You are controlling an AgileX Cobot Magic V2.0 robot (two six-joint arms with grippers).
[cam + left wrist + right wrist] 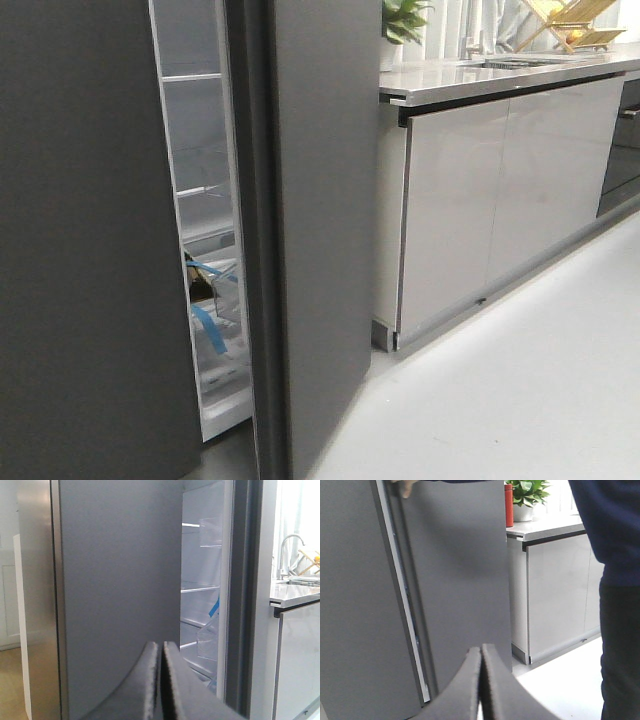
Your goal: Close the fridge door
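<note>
Currently the fridge door (85,250) stands ajar at front-view left, its white inner edge (170,200) facing a narrow gap that shows shelves (195,130) and a bag with blue tape (212,315). Fridge body (320,220) sits just right of the gap. Left end effector (161,680) has its fingers pressed together on nothing; right end effector (481,680) likewise. Cabinets (500,200) under the counter (480,80) stand beside the fridge. A person (615,580) stands near the cabinets.

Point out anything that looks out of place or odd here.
The fridge door stands ajar, leaving a gap that exposes white shelves and a blue-taped bag inside. A person stands right beside the cabinets. Both grippers, left and right, are shut.
</note>
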